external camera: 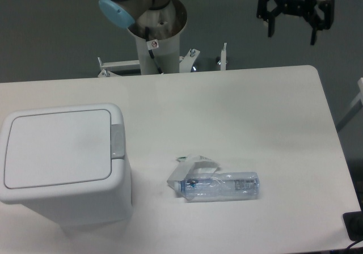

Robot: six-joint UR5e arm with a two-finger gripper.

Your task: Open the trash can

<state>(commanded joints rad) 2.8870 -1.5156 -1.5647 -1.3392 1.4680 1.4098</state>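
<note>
While the trash can (62,163) sits lid-down, gripper (293,36) high above the table's (238,112) far edge, jaws spread wide, empty.

arm (148,4): silver tube, light-blue joint cap | claw (293,32): black, blue light on top

A single fixed camera looks steeply down on the table (238,118) from above its front edge, facing the arm's base (156,36) at the back. It stands far enough off to take in nearly the whole tabletop. The gripper (294,34) hangs at the top right of the view, with the bin (62,163) far down-left of it
</note>
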